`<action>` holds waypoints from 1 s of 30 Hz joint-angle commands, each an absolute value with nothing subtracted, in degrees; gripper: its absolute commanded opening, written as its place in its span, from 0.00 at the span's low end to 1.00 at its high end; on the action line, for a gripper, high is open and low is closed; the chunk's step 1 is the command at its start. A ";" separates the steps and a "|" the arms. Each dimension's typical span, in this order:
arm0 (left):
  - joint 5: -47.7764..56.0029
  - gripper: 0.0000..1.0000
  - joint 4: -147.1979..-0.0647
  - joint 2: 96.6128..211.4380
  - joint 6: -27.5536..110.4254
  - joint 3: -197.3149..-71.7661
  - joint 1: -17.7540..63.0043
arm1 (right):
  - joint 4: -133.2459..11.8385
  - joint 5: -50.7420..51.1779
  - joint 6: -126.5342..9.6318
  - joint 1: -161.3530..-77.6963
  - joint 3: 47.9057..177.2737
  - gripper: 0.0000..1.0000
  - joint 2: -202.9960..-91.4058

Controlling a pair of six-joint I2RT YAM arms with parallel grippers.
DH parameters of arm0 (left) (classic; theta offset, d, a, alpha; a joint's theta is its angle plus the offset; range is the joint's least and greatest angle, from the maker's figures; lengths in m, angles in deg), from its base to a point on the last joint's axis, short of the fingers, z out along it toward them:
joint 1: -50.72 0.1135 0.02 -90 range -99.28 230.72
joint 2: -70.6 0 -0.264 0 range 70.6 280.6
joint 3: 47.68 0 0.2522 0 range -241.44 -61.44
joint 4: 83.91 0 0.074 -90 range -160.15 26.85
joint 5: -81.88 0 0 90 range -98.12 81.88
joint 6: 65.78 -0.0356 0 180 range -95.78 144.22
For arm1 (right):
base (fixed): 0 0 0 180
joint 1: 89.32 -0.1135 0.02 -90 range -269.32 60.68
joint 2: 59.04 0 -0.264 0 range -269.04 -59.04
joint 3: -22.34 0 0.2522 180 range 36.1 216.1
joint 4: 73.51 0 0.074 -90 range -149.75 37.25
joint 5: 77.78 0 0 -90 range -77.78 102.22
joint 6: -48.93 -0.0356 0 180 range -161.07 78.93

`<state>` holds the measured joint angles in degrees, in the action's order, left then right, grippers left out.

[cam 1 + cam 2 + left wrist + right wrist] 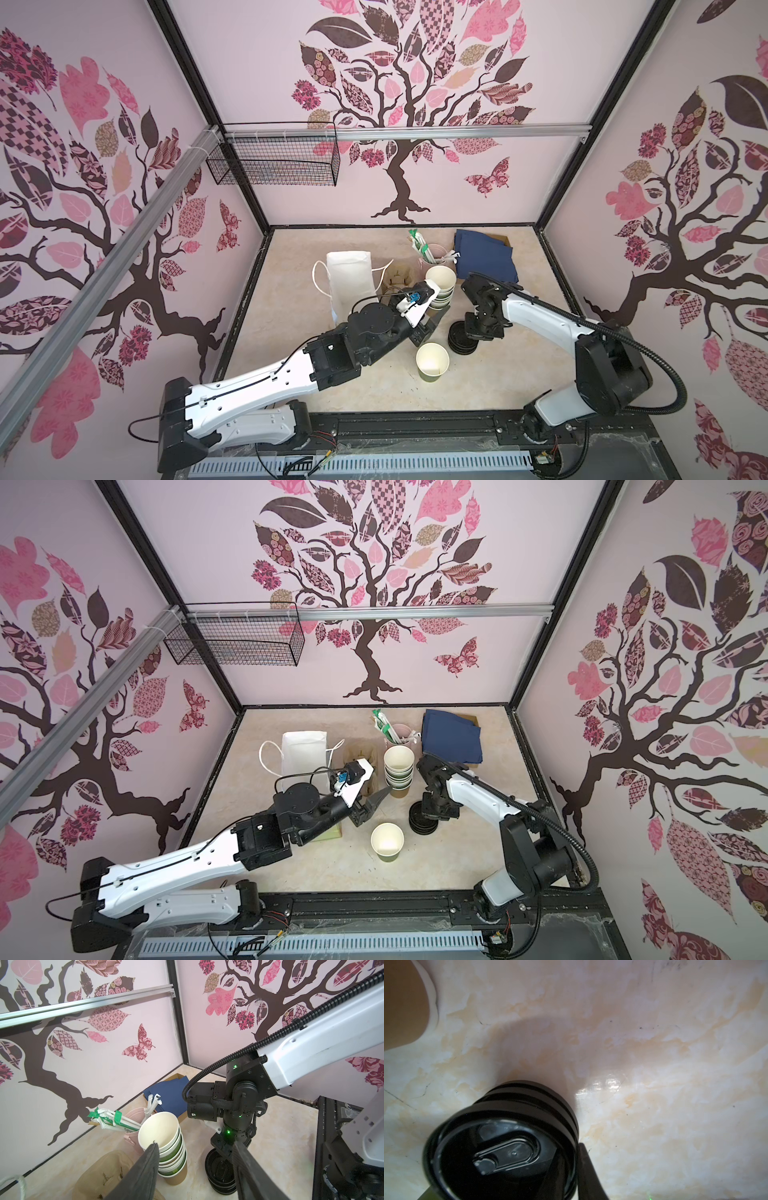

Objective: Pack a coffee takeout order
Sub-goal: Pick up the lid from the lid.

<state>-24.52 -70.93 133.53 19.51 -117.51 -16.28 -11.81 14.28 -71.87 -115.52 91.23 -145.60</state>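
Right wrist view: the top lid (506,1153) of the lid stack (461,338) is seen tilted against the lids under it.
Right gripper (566,1151): one finger is set inside the rim, one outside; the rim looks pinched between them.
Left gripper (195,1144): fingers are held well apart, nothing between them; it is hung just beside the cup stack (164,1138).
Green cup (432,361): stood upright and lidless toward the front edge of the desk (365,395), near the lid stack, touched by neither arm.
Carrier (399,276): placed between the paper bag (348,278) and the cup stack; empty as far as can be told.
Paper bag: stood upright, left of the desk's middle.
Napkin (484,253): seen at the far right corner.
Step judged: a lid is being picked for the green cup; packing not yet begun.
Risk 1: nested lids could be lifted together, since they are stacked tightly.
Risk 2: the thin rim could be lost from so small a pinch, and the lid dropped.
Risk 3: the light, unheld cup could be tipped if the lid is pressed on off-centre.
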 commanded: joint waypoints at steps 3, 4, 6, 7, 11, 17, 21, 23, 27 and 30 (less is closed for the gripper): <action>-25.34 0.59 -71.24 132.57 18.43 -116.24 -16.16 | -9.98 12.83 -71.65 -116.04 92.68 0.11 -143.09; -25.34 0.60 -71.26 132.56 18.34 -116.23 -16.16 | -9.69 12.92 -71.57 -115.98 92.83 0.11 -142.97; -25.43 0.60 -71.27 132.56 18.16 -116.26 -16.16 | -9.18 12.92 -71.56 -116.00 93.10 0.10 -142.54; -25.35 0.60 -71.21 132.56 18.03 -116.23 -16.16 | -9.00 12.89 -71.52 -116.01 93.17 0.10 -142.37; -25.43 0.60 -71.25 132.65 17.71 -116.23 -16.16 | -8.10 12.83 -71.87 -115.99 93.84 0.11 -141.21; -24.20 0.60 -69.88 132.91 15.59 -116.46 -16.16 | -6.50 11.72 -72.36 -115.98 94.18 0.11 -138.90; -17.20 0.59 -68.07 133.63 8.45 -116.54 -16.16 | -3.53 11.26 -71.97 -116.02 95.54 0.11 -136.97; -9.78 0.59 -64.77 134.25 1.36 -116.76 -16.16 | -1.73 10.58 -71.91 -115.95 96.68 0.11 -135.92; -0.84 0.59 -58.90 136.96 -15.02 -117.23 -17.16 | 2.79 8.25 -71.61 -116.00 99.53 0.12 -134.21; 0.16 0.59 -52.53 140.95 -24.54 -120.09 -17.74 | 6.08 6.75 -71.39 -116.00 101.91 0.13 -133.10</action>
<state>-5.57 -60.83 137.99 -10.29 -117.62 -17.26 0.06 8.88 -71.85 -115.56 98.99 -135.55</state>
